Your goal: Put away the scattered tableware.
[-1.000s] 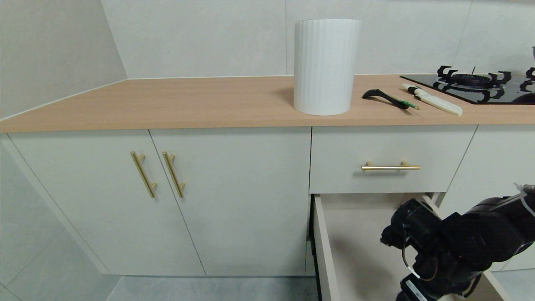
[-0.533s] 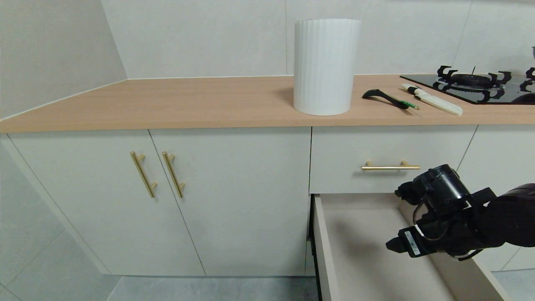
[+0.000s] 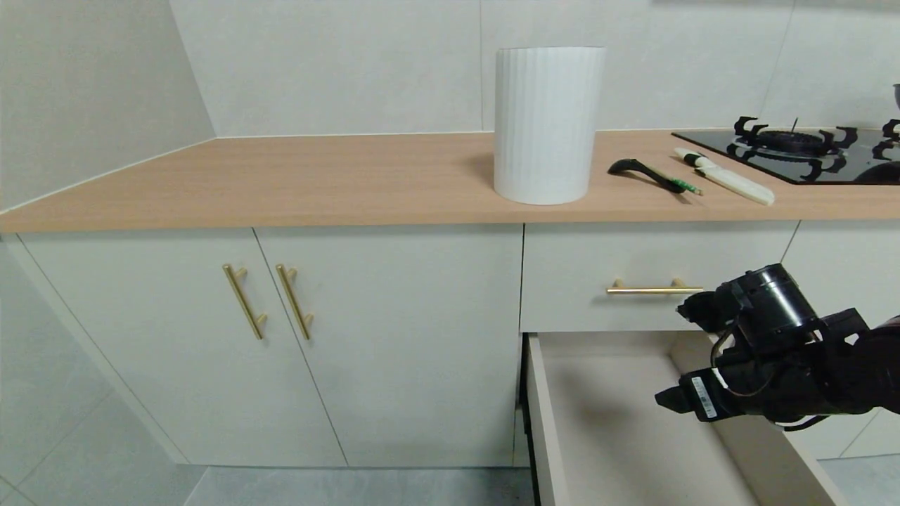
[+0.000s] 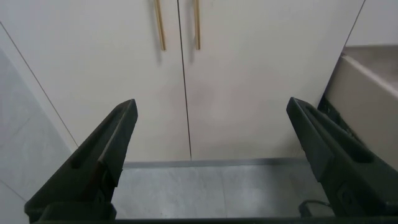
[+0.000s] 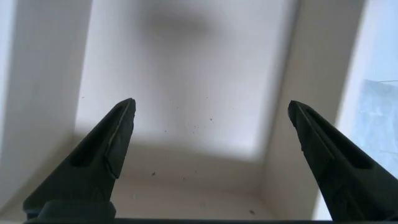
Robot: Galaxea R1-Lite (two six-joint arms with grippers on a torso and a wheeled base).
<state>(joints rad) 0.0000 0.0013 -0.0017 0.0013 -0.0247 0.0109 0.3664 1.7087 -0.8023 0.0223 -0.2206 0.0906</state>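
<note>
Low in the kitchen, nearest me, the left pincer (image 4: 211,104) hung wide open with nothing in it, facing the cabinet doors (image 4: 249,74) just above the floor. The right pincer (image 5: 211,107) was also spread wide and empty, above the pulled-out drawer (image 3: 543,422), whose bare bottom lay under it. Its wrist sat close beside the brass handle (image 3: 654,288) of the shut drawer above.

Farther back, on the surface (image 3: 316,176), the tableware was not yet put away. A black-handled utensil (image 3: 641,170), perhaps a ladle, lay just beside a white knife (image 3: 731,184). Both sat between the tall white ribbed container (image 3: 547,123) and the hob (image 3: 794,144).

I judged the first risk to be the climb. If the right arm rose straight up, it could clip the brass handle or the surface's front edge. On the surface, the two pieces lay so close together that a wide pincer might catch both or push the knife onto the hob. The knife lay flat and thin, so the fingers might skid off it. A careless swing could also strike the container.

A second earlier the right arm was deep in the drawer, and it had since lifted to handle height. The whole head view had dropped a little, which was the camera moving, not the things.
</note>
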